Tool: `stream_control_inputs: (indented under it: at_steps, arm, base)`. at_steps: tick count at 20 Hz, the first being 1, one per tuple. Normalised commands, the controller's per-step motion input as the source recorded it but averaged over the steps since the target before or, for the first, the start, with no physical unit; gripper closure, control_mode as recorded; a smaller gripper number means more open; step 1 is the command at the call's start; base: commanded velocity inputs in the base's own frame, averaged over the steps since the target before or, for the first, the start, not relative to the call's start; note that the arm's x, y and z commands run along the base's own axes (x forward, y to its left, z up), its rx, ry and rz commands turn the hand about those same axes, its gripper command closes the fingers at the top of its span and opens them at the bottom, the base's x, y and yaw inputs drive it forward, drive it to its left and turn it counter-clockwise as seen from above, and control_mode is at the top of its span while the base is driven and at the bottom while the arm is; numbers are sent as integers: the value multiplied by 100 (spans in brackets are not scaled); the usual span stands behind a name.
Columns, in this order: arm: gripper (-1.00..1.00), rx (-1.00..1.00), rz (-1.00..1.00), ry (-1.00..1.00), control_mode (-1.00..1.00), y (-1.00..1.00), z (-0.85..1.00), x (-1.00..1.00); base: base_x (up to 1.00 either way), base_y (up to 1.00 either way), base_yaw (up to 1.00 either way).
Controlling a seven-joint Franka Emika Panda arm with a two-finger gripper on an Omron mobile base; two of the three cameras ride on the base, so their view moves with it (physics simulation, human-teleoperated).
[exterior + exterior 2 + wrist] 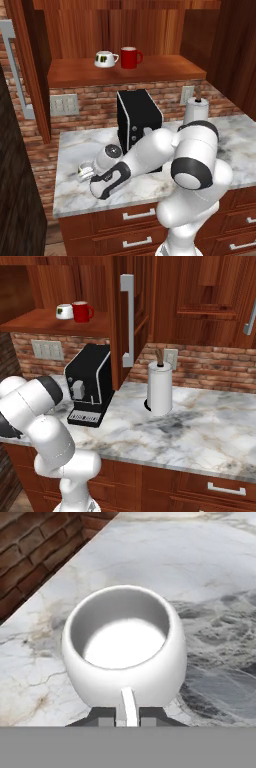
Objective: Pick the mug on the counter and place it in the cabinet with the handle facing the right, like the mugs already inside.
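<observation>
— Marble counter [150, 190] with brick behind it, is that where the mug [125, 647] sits?

— Yes. The mug stands upright on the counter near its left end, close to the brick wall [95, 97]. From the hand view its open mouth faces the camera and its thin white handle [128, 704] points straight down between the two dark fingers [128, 716].

— So what are the fingers doing?

— They are drawn in close on either side of the handle, pinching it; the two tips sit just beside the loop with almost no gap.

— And around it?

— From the left base view the arm lies low across the counter, reaching left, with a black coffee machine [137, 120] just behind it. A paper towel roll [160, 387] stands further right, well apart from the mug.

— The cabinet?

— The cabinet [125, 72] hangs above, open, with a wooden shelf. A red mug [130, 57] and a white striped mug [105, 59] stand on it side by side, nearly touching, the red one's handle to the right.
</observation>
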Motion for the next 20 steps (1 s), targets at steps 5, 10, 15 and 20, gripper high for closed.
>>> stream_control_inputs:
  at_steps: [5, 10, 15, 20]
  arm:
    - [100, 0, 0, -1, -100, 0, 0, 0]
    - [100, -3, 0, -8, -100, 2, 10, -8]
    - [100, -5, 0, -15, -100, 2, 46, -28]
    - [100, -1, 0, -17, -100, 0, 69, -26]
  base:
    - [0, 0, 0]
    - [0, 0, 0]
    - [0, 0, 0]
    - [0, 0, 0]
